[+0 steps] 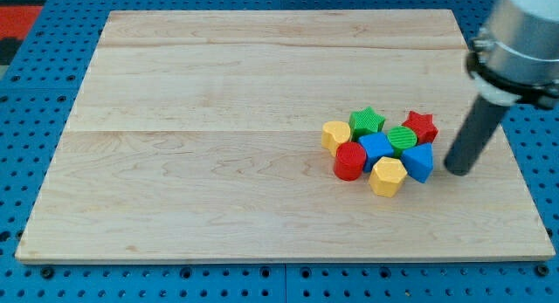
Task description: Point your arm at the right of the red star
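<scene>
The red star (421, 126) lies at the upper right of a tight cluster of blocks on the wooden board (218, 120). My tip (458, 170) rests on the board to the right of the star and a little lower, apart from it. The dark rod rises from the tip toward the view's upper right. The blue block (418, 161) lies just left of the tip, with a small gap.
The cluster also holds a green star (367, 121), a green round block (402, 140), a blue block (376, 147), a yellow heart (335, 134), a red cylinder (349, 161) and a yellow hexagon (387, 175). The board's right edge (515, 163) is close by.
</scene>
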You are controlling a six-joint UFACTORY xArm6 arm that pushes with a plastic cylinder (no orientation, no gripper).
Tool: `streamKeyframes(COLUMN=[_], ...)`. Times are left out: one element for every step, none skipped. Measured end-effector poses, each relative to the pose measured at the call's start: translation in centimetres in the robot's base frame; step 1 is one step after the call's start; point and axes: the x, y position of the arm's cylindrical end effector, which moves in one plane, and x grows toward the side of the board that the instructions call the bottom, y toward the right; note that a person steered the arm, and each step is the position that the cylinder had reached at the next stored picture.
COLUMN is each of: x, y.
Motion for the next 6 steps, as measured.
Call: streamKeyframes(x=[-0.2,-1.9,-3.0,-3.5,-4.8,-6.5], y=[7.4,6.5,4.8,4.0,5.0,2.2])
